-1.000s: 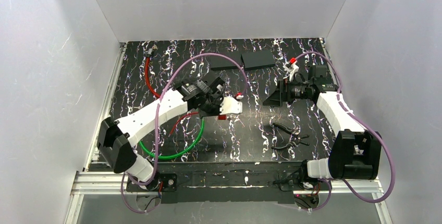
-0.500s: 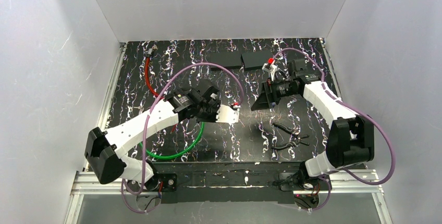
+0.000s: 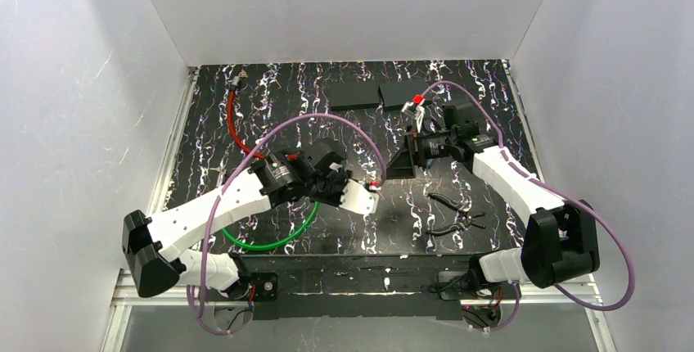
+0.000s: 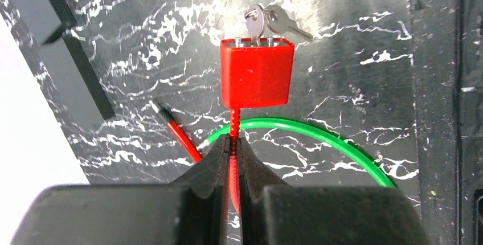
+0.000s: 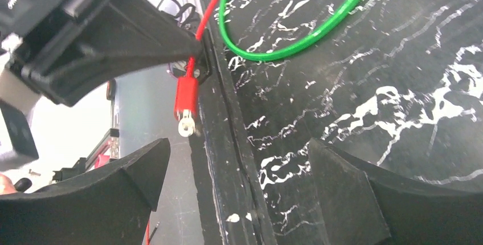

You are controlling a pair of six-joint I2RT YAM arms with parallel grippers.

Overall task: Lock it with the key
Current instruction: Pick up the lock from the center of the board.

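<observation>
A small red lock [image 4: 257, 74] hangs from a thin red cable [image 4: 234, 121], and my left gripper [image 4: 230, 143] is shut on that cable just below the lock body. A silver key [image 4: 256, 21] sits in the lock's far end, with a second key beside it. From above, the left gripper [image 3: 368, 190] holds the lock [image 3: 375, 182] over the middle of the table. My right gripper [image 3: 399, 164] stands open just right of it. In the right wrist view the lock [image 5: 185, 98] and key [image 5: 186, 126] hang ahead of the open right gripper [image 5: 239, 168], apart from its fingers.
A green cable loop [image 3: 282, 241] lies under the left arm and a red cable [image 3: 236, 123] at the back left. Black pliers [image 3: 454, 211] rest at the front right. Two black boxes [image 3: 380, 94] sit at the back. White walls enclose the table.
The left arm has carried the lock nearer and to the right. The right arm has swung left, its open gripper now close to the lock.
</observation>
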